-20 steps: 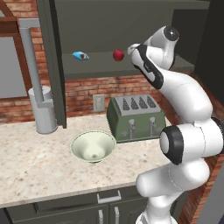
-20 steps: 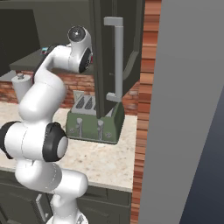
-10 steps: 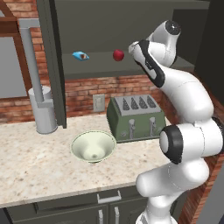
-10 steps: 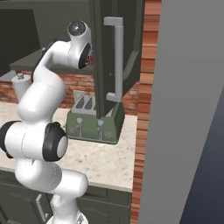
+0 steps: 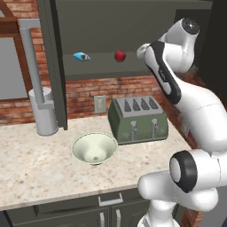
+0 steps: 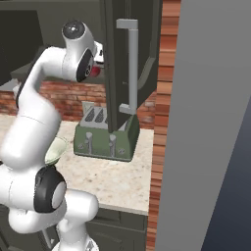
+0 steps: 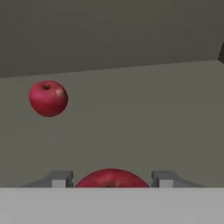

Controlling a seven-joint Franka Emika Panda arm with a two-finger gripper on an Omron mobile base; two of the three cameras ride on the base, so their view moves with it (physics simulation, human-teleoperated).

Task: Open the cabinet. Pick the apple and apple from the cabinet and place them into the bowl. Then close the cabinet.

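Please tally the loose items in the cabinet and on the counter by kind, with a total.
Red apples: 2, one on the shelf, one between the end effector fingers
Blue packet: 1
Bowl: 1
Toaster: 1
Grey canister: 1
Total: 6

The cabinet shelf (image 5: 102, 66) carries a small blue packet (image 5: 81, 56) toward its left end and a red apple (image 5: 119, 55) near its middle. On the speckled worktop (image 5: 40, 164) below stand a grey canister (image 5: 43, 111) at the back left, the bowl (image 5: 95, 149) in the middle and a green toaster (image 5: 138, 119) toward the back right.
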